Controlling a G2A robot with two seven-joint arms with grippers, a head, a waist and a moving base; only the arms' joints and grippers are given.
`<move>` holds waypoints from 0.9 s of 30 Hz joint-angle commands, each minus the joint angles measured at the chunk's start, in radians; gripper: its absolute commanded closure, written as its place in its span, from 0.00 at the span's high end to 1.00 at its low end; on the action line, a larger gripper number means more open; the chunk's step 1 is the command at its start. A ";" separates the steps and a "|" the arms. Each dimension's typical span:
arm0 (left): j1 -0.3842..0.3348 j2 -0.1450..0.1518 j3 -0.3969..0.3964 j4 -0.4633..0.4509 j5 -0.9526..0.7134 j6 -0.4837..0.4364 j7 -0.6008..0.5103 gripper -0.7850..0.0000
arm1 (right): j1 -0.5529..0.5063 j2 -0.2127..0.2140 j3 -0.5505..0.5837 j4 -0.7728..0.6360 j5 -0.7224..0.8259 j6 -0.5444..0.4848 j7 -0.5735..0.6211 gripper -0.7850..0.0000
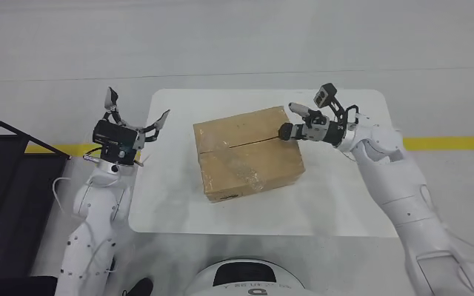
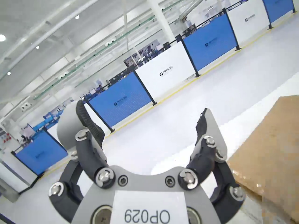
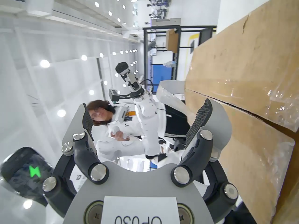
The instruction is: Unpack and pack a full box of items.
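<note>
A closed brown cardboard box (image 1: 248, 152) sits askew in the middle of the white table (image 1: 185, 200). Its top flaps meet in a seam, and crinkled clear tape (image 3: 275, 101) runs across it. My right gripper (image 1: 290, 120) is open at the box's right edge, and one fingertip (image 3: 203, 115) is at the end of the seam; I cannot tell if it touches. My left gripper (image 1: 138, 105) hangs open and holds nothing, raised beyond the table's left edge and apart from the box. In the left wrist view, the left gripper (image 2: 141, 108) points out over the floor, with the box (image 2: 268, 145) off to one side.
A black rack (image 1: 22, 185) stands on the floor left of the table. Bare tabletop lies in front of the box and on both sides of it. A yellow floor line (image 1: 444, 142) runs behind the right arm.
</note>
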 commanded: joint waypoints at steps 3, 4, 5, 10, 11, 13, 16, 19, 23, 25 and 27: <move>0.054 -0.003 -0.004 0.075 -0.039 0.030 0.055 1.00 | 0.022 -0.012 -0.054 0.005 -0.069 -0.006 -0.033 1.00; 0.059 -0.004 -0.003 0.101 -0.047 0.031 0.061 1.00 | 0.031 -0.015 -0.069 0.011 -0.092 -0.006 -0.051 1.00; 0.060 -0.004 -0.003 0.121 -0.053 0.033 0.067 1.00 | 0.040 -0.019 -0.083 0.015 -0.105 -0.005 -0.066 1.00; 0.052 -0.005 -0.004 0.220 -0.072 0.029 0.090 1.00 | 0.079 -0.037 -0.150 0.047 -0.178 0.012 -0.107 1.00; 0.049 -0.005 -0.005 0.237 -0.078 0.024 0.096 1.00 | 0.084 -0.040 -0.159 0.053 -0.186 0.014 -0.112 1.00; 0.042 -0.004 -0.005 0.268 -0.074 0.019 0.096 1.00 | 0.092 -0.044 -0.169 0.061 -0.193 0.015 -0.114 1.00; 0.030 -0.002 0.007 0.297 -0.035 0.004 0.086 1.00 | 0.098 -0.048 -0.175 0.069 -0.193 0.013 -0.111 1.00; 0.008 0.000 0.024 0.317 0.012 -0.015 0.072 1.00 | 0.099 -0.051 -0.175 0.072 -0.189 0.008 -0.108 1.00; -0.022 0.002 0.055 0.318 0.097 -0.022 0.048 1.00 | 0.099 -0.054 -0.177 0.079 -0.190 0.012 -0.111 1.00; -0.036 0.002 0.075 0.313 0.131 -0.032 0.041 1.00 | 0.099 -0.055 -0.178 0.083 -0.193 0.013 -0.112 1.00; -0.049 0.004 0.093 0.310 0.164 -0.047 0.035 1.00 | 0.097 -0.056 -0.175 0.087 -0.192 0.009 -0.112 1.00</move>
